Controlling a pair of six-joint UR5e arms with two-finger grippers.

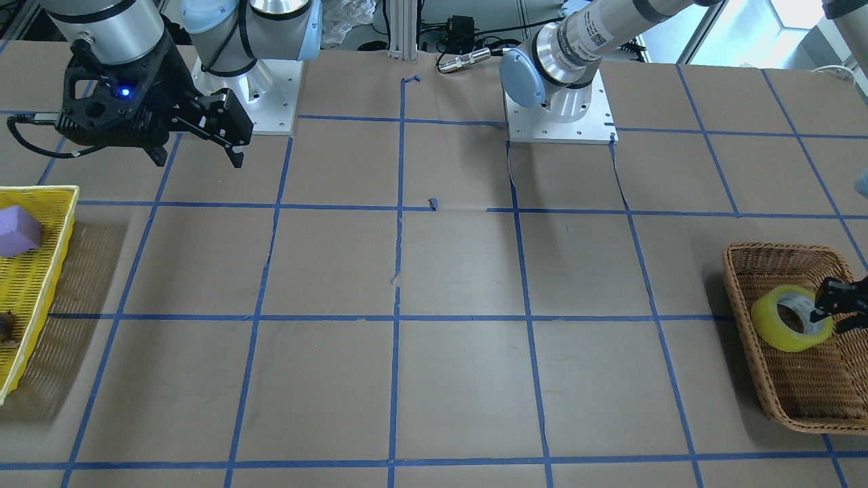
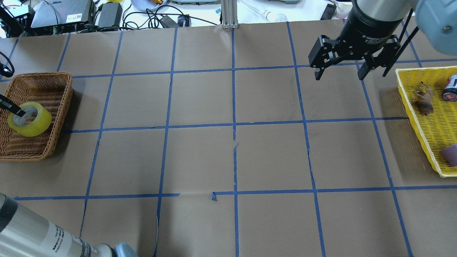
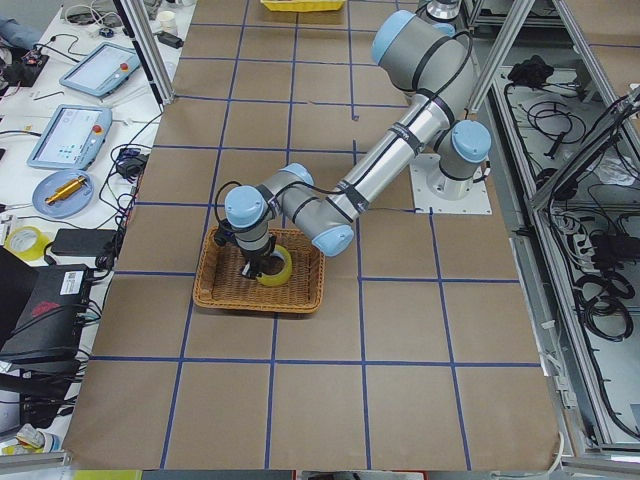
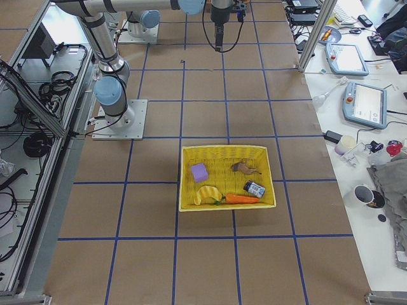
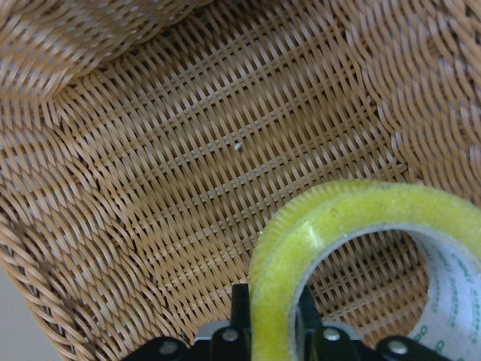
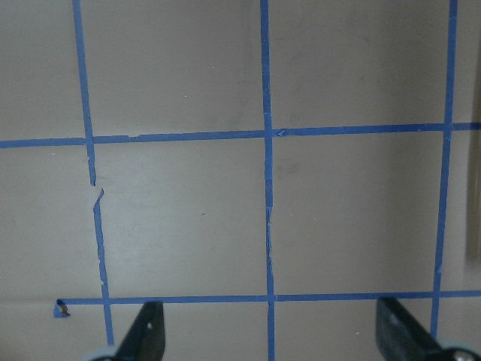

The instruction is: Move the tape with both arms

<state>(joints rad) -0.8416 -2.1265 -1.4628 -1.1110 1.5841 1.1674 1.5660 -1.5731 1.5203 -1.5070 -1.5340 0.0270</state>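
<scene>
Tape roll (image 5: pixel 338 207), bright yellow w/ whitish core, clamped betw. left fingers (image 5: pixel 239 308) in brown wicker basket (image 5: pixel 150 150); right fingers (image 6: pixel 146 335) apart.

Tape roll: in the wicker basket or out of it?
In. The tape, tilted on edge, lies inside the wicker basket; the left claw clamps its wall.
</scene>
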